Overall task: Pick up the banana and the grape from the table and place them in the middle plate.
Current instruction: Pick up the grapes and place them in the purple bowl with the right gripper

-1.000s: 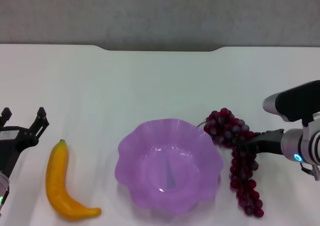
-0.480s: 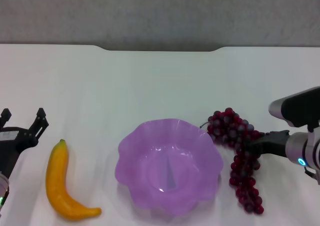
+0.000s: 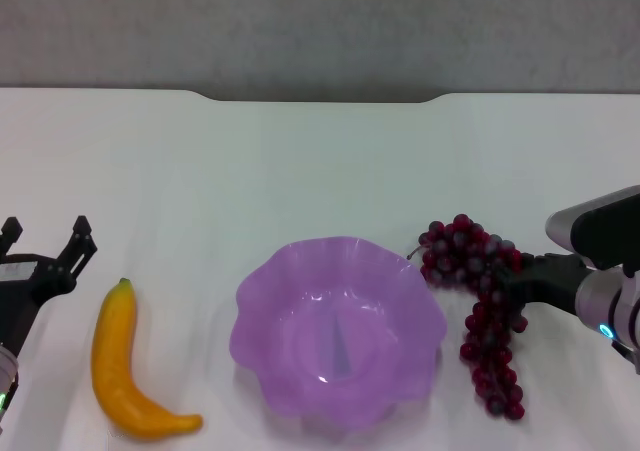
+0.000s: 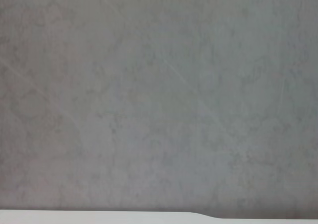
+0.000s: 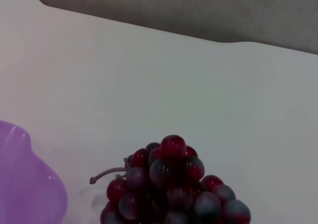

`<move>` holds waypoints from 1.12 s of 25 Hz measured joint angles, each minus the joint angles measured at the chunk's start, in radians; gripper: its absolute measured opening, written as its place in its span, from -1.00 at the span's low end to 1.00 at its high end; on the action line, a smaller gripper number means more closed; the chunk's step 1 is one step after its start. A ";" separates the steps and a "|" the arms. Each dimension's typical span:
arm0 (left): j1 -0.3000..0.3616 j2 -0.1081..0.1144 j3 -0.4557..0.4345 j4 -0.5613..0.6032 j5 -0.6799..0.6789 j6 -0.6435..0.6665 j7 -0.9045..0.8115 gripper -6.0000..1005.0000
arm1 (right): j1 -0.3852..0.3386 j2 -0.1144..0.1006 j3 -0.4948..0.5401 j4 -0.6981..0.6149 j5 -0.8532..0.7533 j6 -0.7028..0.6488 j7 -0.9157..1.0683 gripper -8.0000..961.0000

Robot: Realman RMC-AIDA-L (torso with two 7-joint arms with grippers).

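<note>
bench point(image 3: 320, 161): white, fills most of head frame, notched far edge at top.
middle plate point(image 3: 338, 333): purple, wavy rim, lower centre of head frame, empty; its edge also shows at lower left of right wrist frame point(image 5: 27, 184).
right gripper point(image 3: 510, 276): lower right of head frame, reaching in from the right edge, jaws still closing on the grape at the bend of the bunch.
grape point(image 3: 480, 306): dark red bunch just right of the plate, upper cluster level with the jaws, tail hanging down toward the lower edge; looks partly lifted but can't confirm it is off the bench. Top cluster and stem in lower centre of right wrist frame point(image 5: 171, 189).
banana point(image 3: 125, 366): lower left of head frame, lying on bench, well apart from plate, untouched.
left gripper point(image 3: 45, 246): far left edge of head frame, beside banana's stem end, jaws apart, holding nothing.
risk: grip is closing on loose berries only, so the bunch may slip or shed grapes in carry; dangling tail could catch the plate rim and tip or shove the plate.
</note>
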 joint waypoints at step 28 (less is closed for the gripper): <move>0.001 0.000 -0.002 0.000 0.000 0.001 0.000 0.78 | -0.030 0.000 -0.052 0.008 0.000 -0.118 0.004 -0.81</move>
